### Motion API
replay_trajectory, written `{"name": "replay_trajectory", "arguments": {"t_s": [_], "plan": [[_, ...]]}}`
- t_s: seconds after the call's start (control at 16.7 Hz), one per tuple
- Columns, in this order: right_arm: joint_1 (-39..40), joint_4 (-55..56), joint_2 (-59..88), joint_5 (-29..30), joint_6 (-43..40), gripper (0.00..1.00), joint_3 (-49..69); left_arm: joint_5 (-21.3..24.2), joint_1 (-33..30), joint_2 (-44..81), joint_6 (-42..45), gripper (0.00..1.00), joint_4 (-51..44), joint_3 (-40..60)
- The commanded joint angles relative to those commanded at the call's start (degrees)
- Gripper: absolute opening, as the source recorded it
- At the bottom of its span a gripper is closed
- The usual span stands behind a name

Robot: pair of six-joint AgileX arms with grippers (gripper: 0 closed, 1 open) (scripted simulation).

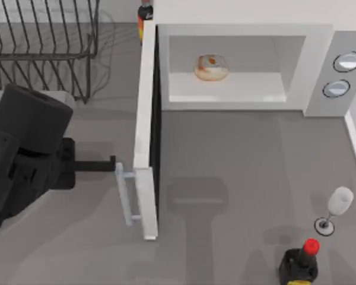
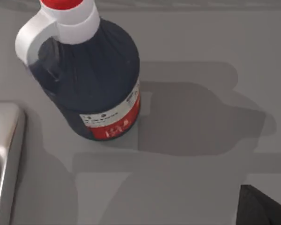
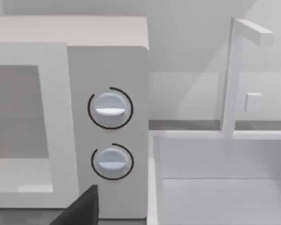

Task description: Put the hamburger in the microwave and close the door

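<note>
The round, pale-tan hamburger (image 1: 212,67) sits on the smooth pale floor inside the boxy white microwave (image 1: 243,31). The flat slab door (image 1: 147,154) stands swung wide open, its pale bar handle (image 1: 126,196) facing left. The left gripper (image 1: 113,167), matte black, reaches just beside that handle; whether its fingers are parted cannot be told. A dark glossy bottle (image 1: 299,263) stands near a clear wine glass (image 1: 336,206).

My grey surface (image 1: 237,154) carries the white microwave (image 1: 320,65) along the upper right of the top frame and a wire rack (image 1: 41,41) at upper left. A wine glass (image 1: 338,205) stands at lower right, just beside a dark red-capped bottle (image 1: 301,261). Another bottle (image 1: 144,15) stands at the top edge, beside the microwave.
</note>
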Motion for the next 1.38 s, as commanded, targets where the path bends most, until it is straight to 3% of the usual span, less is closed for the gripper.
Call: {"name": "replay_trajectory", "arguments": {"t_s": [0.36,0.66,0.72,0.84,1.38], "plan": [[0.00,0.00,0.00,0.00,0.00,1.00,0.00,0.06,0.04,4.35,0.20,0.00,18.54,-10.97],[0.00,0.00,0.00,0.00,0.00,1.00,0.00,0.11,0.13,5.93,0.30,0.00,21.62,-13.71],[0.00,0.00,0.00,0.00,0.00,1.00,0.00,0.64,-3.19,3.08,0.10,0.00,20.64,-8.83],[0.00,0.00,0.00,0.00,0.00,1.00,0.00,-0.24,-4.09,3.98,-0.83,0.00,20.36,-7.89],[0.00,0.00,0.00,0.00,0.00,1.00,0.00,-10.23,-19.38,20.47,-12.68,0.00,17.94,5.12]]}}
